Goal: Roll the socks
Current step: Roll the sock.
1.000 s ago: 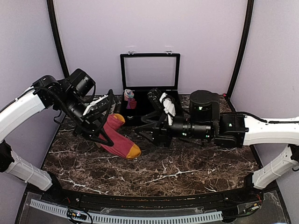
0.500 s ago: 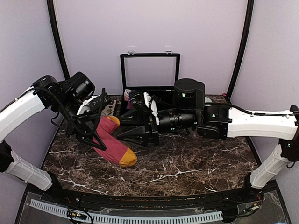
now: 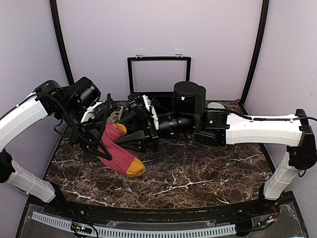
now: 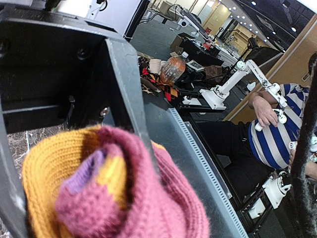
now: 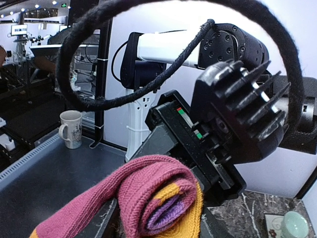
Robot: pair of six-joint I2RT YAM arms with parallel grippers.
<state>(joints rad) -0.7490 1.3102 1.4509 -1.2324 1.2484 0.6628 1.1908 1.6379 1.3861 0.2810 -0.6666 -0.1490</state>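
The left gripper (image 3: 104, 133) is clamped on the rolled, purple-and-orange striped cuff of the red-maroon sock (image 3: 119, 156). The rest of the sock trails down and forward, its orange toe hanging in the air above the marble table (image 3: 208, 173). The right gripper (image 3: 125, 140) reaches across from the right and meets the same cuff. Its fingers sit either side of the roll, but whether they press it cannot be told. The two wrists crowd together over the left rear of the table. An open black case (image 3: 158, 59) stands just behind them. The front and right of the table lie open.
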